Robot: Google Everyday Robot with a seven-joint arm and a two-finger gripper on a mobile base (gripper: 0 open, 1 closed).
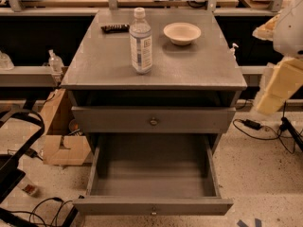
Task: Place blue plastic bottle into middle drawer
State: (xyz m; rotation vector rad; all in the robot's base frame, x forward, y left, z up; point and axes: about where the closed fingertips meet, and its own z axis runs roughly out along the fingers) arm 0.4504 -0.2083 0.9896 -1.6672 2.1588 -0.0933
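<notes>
Bottle of clear plastic, white cap, pale blue label, upright on grey cabinet top, near shallow white bowl. Wide grey middle drawer pulled open below. Gripper at right edge, well apart; fully open. Risk: tall bottle toppling from glancing contact.

One gripper, at right edge of view. Left of it, on cabinet top: one blue plastic bottle, one white bowl, one black flat object. Left and lower than gripper: two grey drawers, upper drawer and middle drawer; two round knobs. Two small pump bottles, one near gripper, one far left. One cardboard box, far left, lower.
</notes>
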